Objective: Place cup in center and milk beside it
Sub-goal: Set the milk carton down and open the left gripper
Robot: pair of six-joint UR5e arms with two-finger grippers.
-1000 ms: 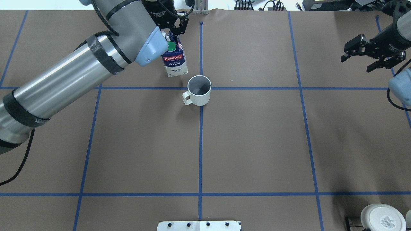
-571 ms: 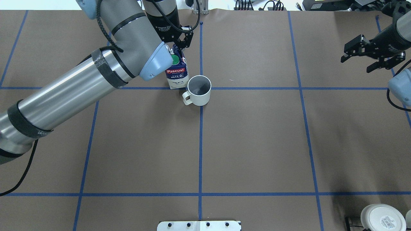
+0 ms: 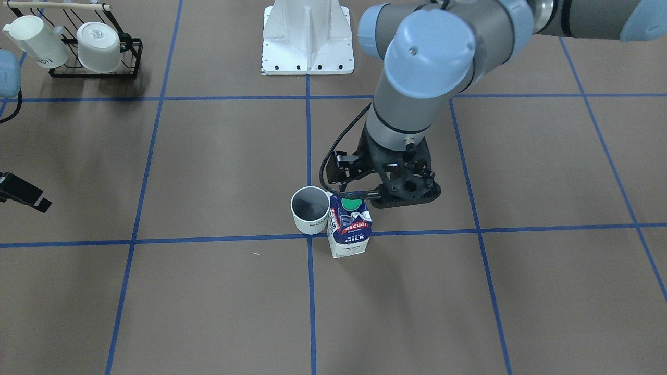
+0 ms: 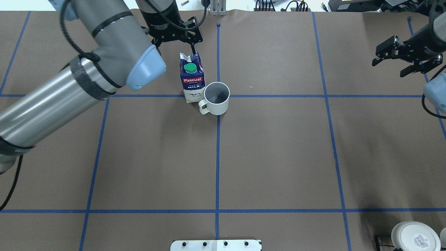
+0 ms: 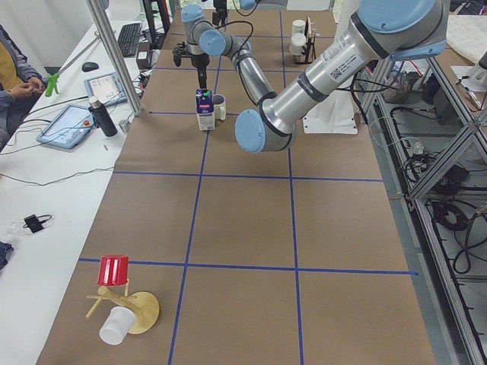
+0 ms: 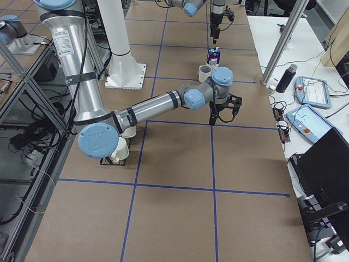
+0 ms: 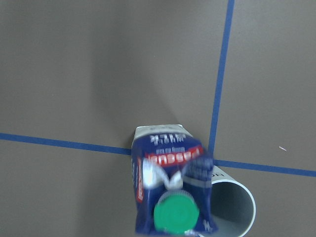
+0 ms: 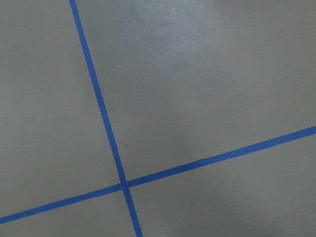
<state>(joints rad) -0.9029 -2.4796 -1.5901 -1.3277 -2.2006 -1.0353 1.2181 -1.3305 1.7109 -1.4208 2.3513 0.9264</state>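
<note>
The cup [image 4: 216, 98], a white mug with a dark inside, stands upright on the crossing of blue tape lines, handle toward my left; it also shows in the front view [image 3: 310, 210]. The milk [image 4: 192, 78], a carton with a blue top and green cap, stands upright right against the cup; it also shows in the front view [image 3: 349, 226] and the left wrist view [image 7: 170, 192]. My left gripper [image 4: 173, 45] is open and empty, just above and beyond the carton's top. My right gripper [image 4: 390, 67] is open and empty, far off at the table's right.
A black wire rack [image 3: 88, 49] with two white mugs stands by my right side. The white robot base plate [image 3: 308, 36] is at the near edge. A wooden stand with a red cup [image 5: 114, 270] is at the table's left end.
My left gripper brought the milk toward me, set it down against the cup, then opened and drew back off it. The right arm has barely moved.
</note>
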